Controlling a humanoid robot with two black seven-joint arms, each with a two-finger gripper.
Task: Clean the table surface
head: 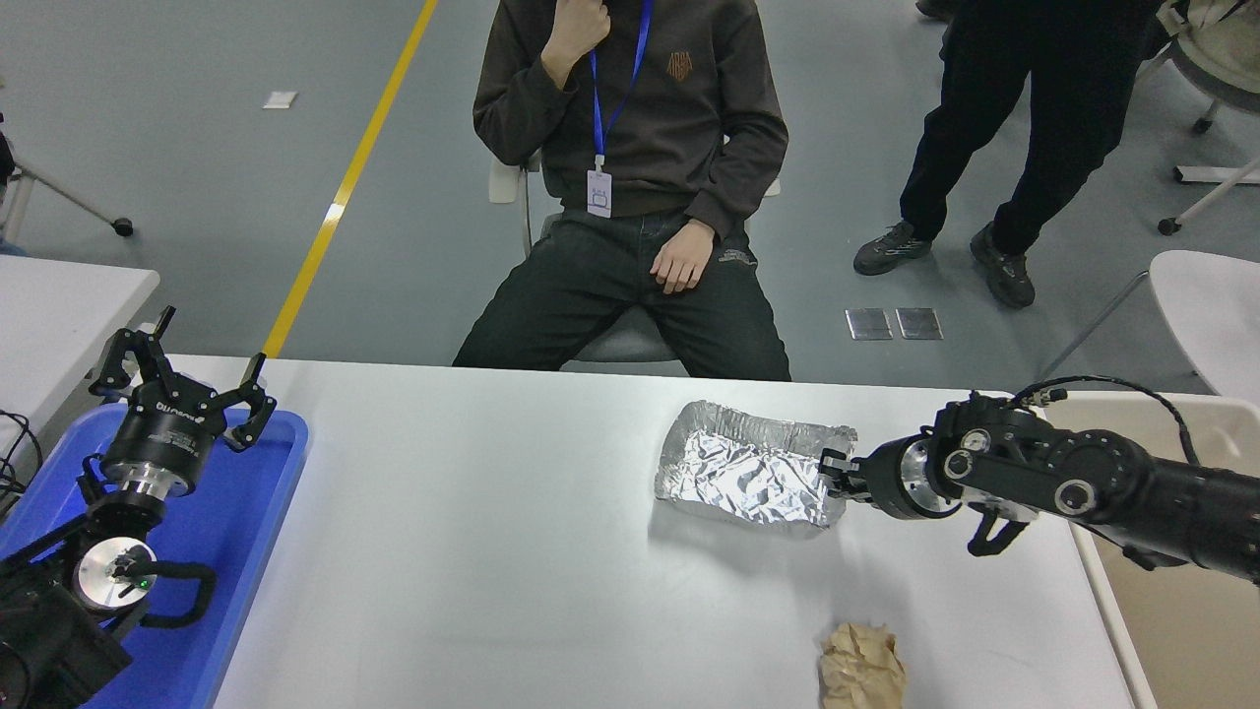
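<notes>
The white table surface (472,551) fills the lower picture. A crumpled silver foil tray (748,468) hangs slightly above it at centre right, with its shadow on the table below. My right gripper (833,480) is shut on the foil tray's right edge and holds it up. A crumpled ball of brown paper (862,665) lies near the front edge, below the foil. My left gripper (182,379) is open and parked at the lower left above the blue tray (251,532).
A person sits on a chair at the far side, hands off the table. Another person stands at the back right. A smaller white table (59,305) is at the left. A beige bin (1171,611) stands at the table's right end.
</notes>
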